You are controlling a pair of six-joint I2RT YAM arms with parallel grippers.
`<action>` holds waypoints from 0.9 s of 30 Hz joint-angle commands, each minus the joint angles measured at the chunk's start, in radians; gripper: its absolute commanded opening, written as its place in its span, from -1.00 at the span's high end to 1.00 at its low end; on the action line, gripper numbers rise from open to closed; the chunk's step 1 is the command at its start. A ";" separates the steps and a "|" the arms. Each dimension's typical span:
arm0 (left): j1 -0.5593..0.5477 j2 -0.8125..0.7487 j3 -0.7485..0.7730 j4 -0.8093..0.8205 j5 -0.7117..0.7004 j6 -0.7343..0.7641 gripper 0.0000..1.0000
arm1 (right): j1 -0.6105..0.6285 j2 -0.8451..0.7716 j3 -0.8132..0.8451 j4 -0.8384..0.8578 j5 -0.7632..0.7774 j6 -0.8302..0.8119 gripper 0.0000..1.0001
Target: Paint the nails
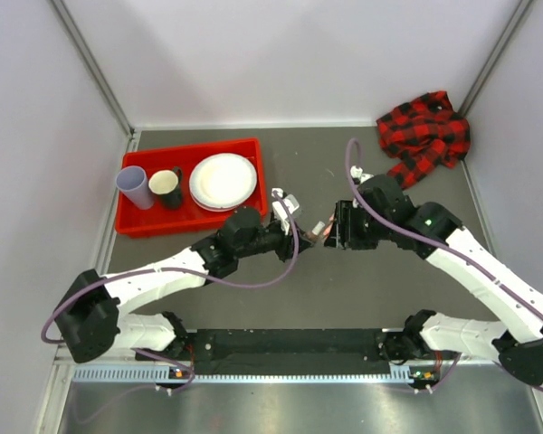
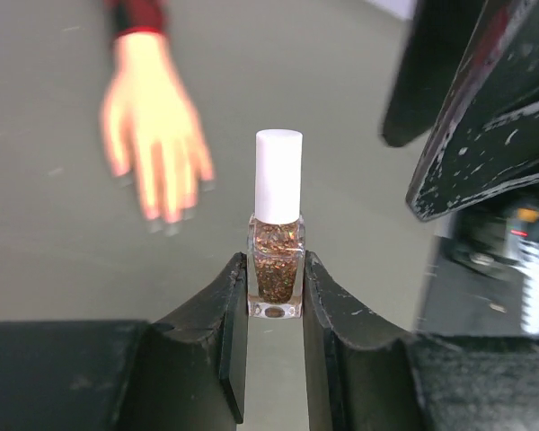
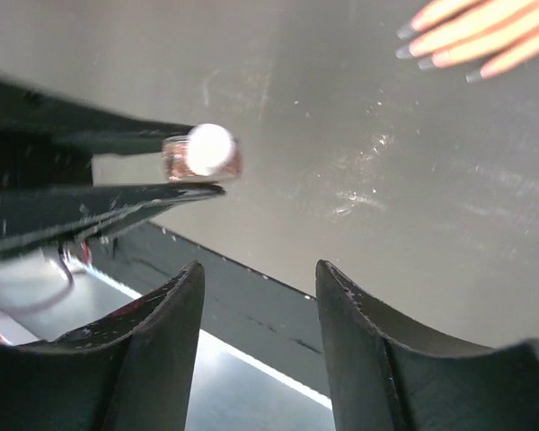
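Observation:
My left gripper (image 2: 275, 260) is shut on a small clear polish bottle (image 2: 277, 256) of copper glitter with a white cap, held upright above the table. In the top view this gripper (image 1: 309, 233) is at mid-table, tip to tip with my right gripper (image 1: 337, 226). My right gripper (image 3: 259, 269) is open and empty; the bottle's cap (image 3: 208, 148) shows beyond its fingers. The peach mannequin hand (image 2: 153, 135) lies flat with a plaid cuff. Its nails (image 3: 404, 31) look greyish. The right arm hides the hand in the top view.
A red tray (image 1: 138, 226) at the back left holds a lilac cup (image 1: 134, 185), a dark cup (image 1: 166, 186) and a white plate (image 1: 223, 180). The red-and-black plaid cloth (image 1: 423, 134) lies bunched at the back right. White walls close in the table.

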 commanded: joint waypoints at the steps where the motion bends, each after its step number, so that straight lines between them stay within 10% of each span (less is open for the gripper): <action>1: -0.047 -0.067 -0.054 0.060 -0.260 0.063 1.00 | 0.011 0.044 0.043 0.028 0.070 0.179 -0.03; 20: -0.067 -0.121 -0.137 0.149 -0.185 0.080 1.00 | 0.011 0.180 0.081 0.185 -0.009 0.194 0.02; 27: -0.068 -0.116 -0.142 0.163 -0.175 0.080 1.00 | 0.009 0.194 0.075 0.188 -0.040 0.179 0.37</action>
